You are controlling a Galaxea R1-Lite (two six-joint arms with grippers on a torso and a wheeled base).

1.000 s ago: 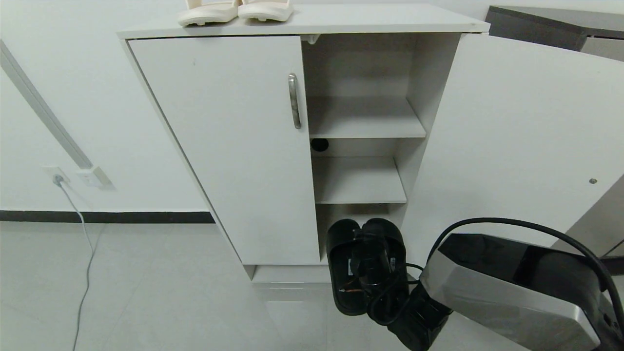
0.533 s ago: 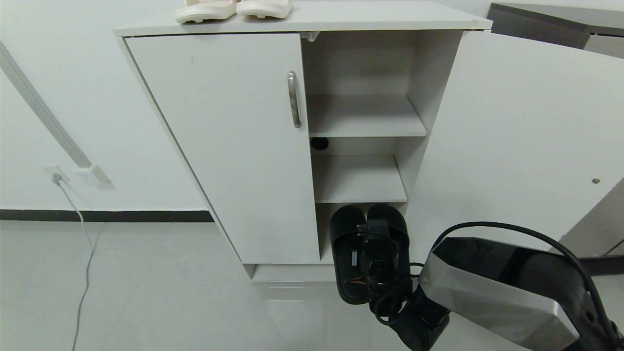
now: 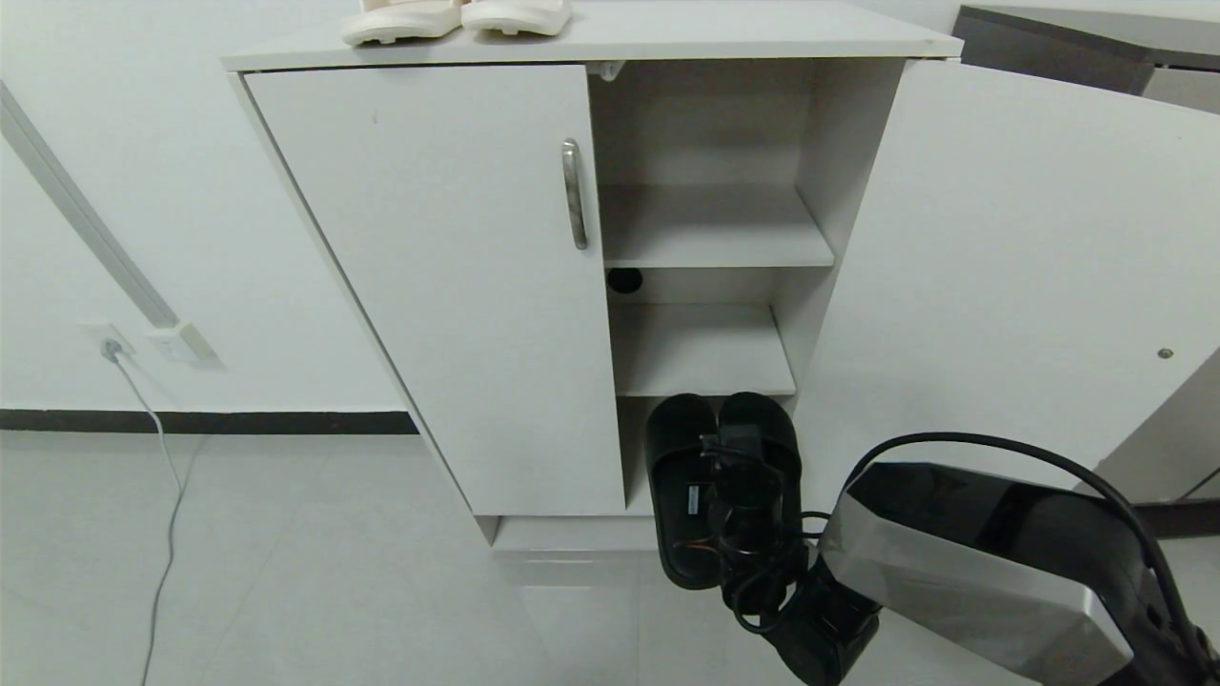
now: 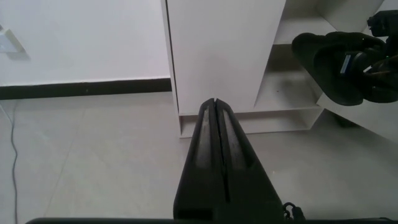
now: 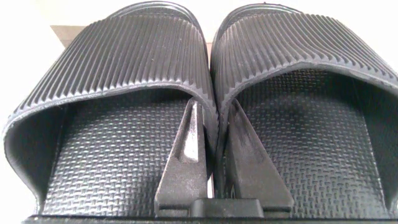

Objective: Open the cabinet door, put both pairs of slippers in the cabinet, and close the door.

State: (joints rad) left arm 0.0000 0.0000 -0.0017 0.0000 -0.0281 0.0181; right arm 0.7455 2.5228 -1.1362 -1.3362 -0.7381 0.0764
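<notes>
- The right hand (image 5: 214, 118) is closed on the black slippers (image 5: 124, 68). One finger sits inside each slipper, and together they pinch the two adjoining inner strap walls.
- The pair hangs at the mouth of the cabinet's (image 3: 429, 286) bottom compartment, just under the lower shelf (image 3: 701, 353). The toes point in and the heels are out over the floor. I cannot tell whether the soles touch the cabinet base.
- They look like light, flexible moulded rubber. The ribbed straps and dimpled footbeds should give good friction. The outer sides are unsupported and may droop, so the central pinch seems the sound hold.
- The cream slippers (image 3: 457, 17) lie on the cabinet top, far left. They are probably just as light and could be taken by the same paired-strap grip.
- The left hand (image 4: 214, 109) is fully closed and empty, and hovers over the floor near the closed left door.
- The right door (image 3: 1001, 267) stands wide open.
</notes>
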